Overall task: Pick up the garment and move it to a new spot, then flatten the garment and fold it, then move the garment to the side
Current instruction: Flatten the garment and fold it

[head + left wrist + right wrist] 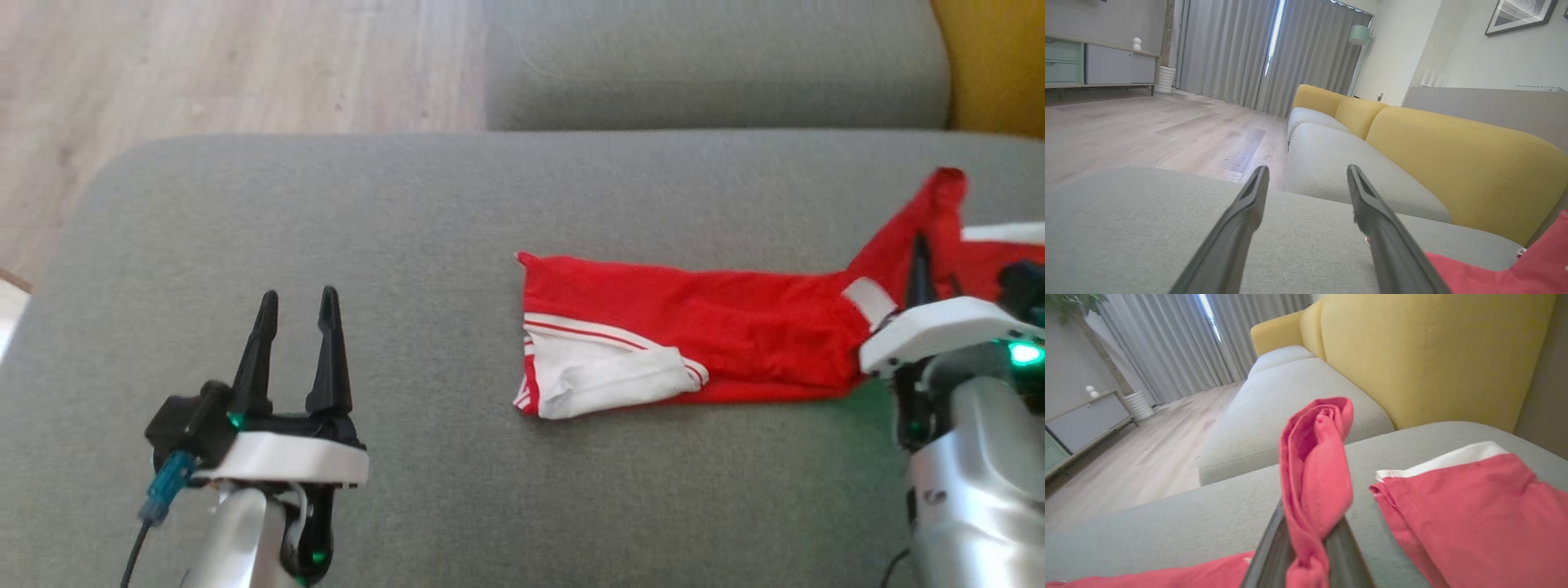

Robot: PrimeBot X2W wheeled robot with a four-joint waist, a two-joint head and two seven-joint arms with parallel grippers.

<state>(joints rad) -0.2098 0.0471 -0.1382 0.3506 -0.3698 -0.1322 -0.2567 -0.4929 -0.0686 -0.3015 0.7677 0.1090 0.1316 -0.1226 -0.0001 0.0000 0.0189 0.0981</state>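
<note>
Red cloth is bunched between the fingers of my right hand (922, 261), at 3 o'clock in the head view. That hand is clamped shut on a narrow fold of the garment (694, 343). My left hand (299, 298), at 8 o'clock, stands wide open and empty, well apart from the cloth. I judge the pinch thin: a quick lift could let the fold slip out. It could also drag the loose length into a heap, since one hand alone carries it. The garment lies on the grey sofa cushion (367, 212). Its long axis runs 9 to 3 o'clock, the white-trimmed end pointing to 9 and the pinched end rising toward 1 o'clock.
</note>
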